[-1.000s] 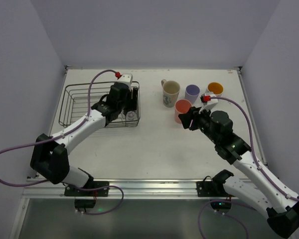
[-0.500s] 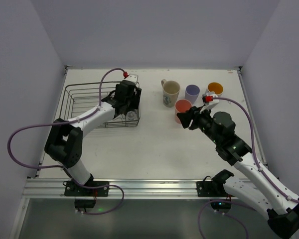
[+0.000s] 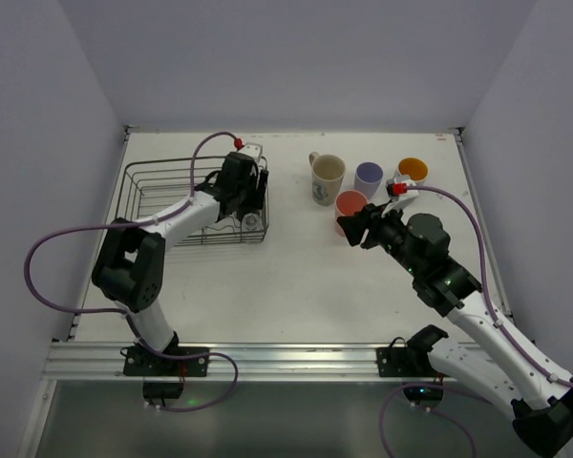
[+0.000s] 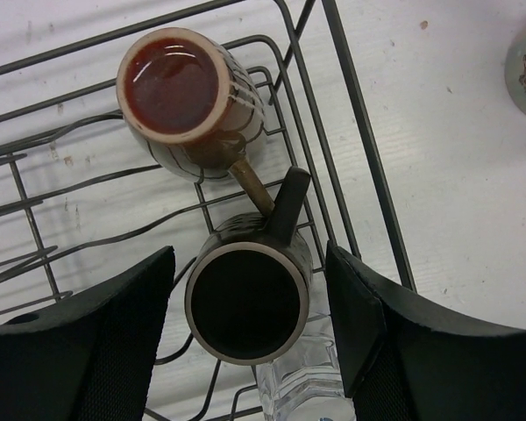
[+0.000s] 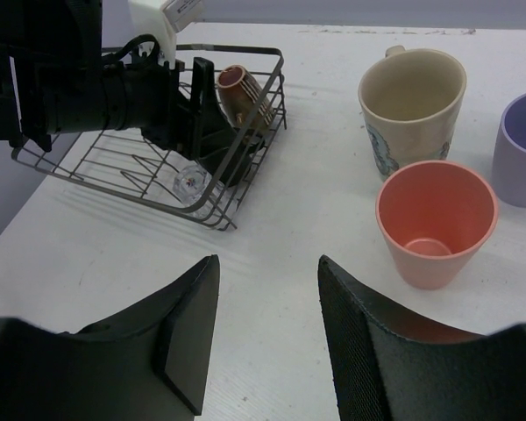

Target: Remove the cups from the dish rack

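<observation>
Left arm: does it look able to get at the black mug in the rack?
Probably yes: the left gripper is open with a finger either side of the black mug, and nothing covers the mug's upturned base.

The top view looks down from high above and behind the arm bases. It takes in the whole table [image 3: 296,277], with the rack [image 3: 148,205] at upper left and the pink cup [image 3: 347,202] at upper right. The left wrist view is very near and faces almost straight down into one rack corner, with the left fingers [image 4: 88,342] at the frame's lower corners. The right wrist view sits low and looks slantwise across the table, with the right fingers [image 5: 184,342] along the bottom edge. Both wrist views share that rack corner, with the brown cup [image 4: 180,96] and black mug [image 4: 248,303].
</observation>
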Controlling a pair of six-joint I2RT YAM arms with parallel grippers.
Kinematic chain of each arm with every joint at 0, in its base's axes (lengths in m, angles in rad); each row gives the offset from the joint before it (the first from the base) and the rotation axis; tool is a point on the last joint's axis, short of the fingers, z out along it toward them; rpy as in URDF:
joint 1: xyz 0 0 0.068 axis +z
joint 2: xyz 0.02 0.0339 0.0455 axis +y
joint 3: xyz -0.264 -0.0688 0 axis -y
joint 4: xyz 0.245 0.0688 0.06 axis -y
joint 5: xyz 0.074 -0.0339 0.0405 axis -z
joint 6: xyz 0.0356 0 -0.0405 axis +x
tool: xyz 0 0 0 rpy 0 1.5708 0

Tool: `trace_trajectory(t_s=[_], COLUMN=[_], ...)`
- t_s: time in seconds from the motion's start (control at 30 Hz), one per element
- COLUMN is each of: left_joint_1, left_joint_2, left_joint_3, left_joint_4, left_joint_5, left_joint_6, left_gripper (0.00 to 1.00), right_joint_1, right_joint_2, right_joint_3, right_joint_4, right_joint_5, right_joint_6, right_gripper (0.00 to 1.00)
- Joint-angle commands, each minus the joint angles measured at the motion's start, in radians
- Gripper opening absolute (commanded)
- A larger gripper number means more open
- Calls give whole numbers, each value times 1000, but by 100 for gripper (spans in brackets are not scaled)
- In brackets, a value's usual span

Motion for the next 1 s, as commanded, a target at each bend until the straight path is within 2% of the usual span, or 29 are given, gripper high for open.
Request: trace_trajectory(t_s=[0.0,0.13,0.33,0.4,0.43,0.5,0.53,0.67,0.83,0.97], left_joint_1=[5,5,5,5,5,9,12,22,23,25], left_joint_2=[9,38,48,45,37,22,14,-36,-116,-199], left_joint_3=[27,33,36,40,39,43,54,80,128,129], left_joint_4=[40,36,33,23,22,19,16,17,0,-14], left_joint_5=[32,20,-3,-18,-25,-38,-35,-26,-45,-40], left_joint_6=[29,22,17,19,19,22,20,11,-15,-41], left_gripper=[72,72,63,58,50,42,35,22,14,13], right_joint_1=[1,3,1,2,1,2,1,3,1,2], right_joint_2=[4,1,7,15,18,25,27,33,60,105], right_joint_3=[-1,-1,6,7,13,22,27,58,79,76], right_joint_4=[48,48,46,44,43,41,37,28,78,162], right_joint_5=[4,8,4,1,-2,-2,-2,-42,-149,-258], right_joint_6=[8,7,7,8,8,10,11,27,98,163], right_gripper=[52,52,53,53,53,54,55,58,67,71])
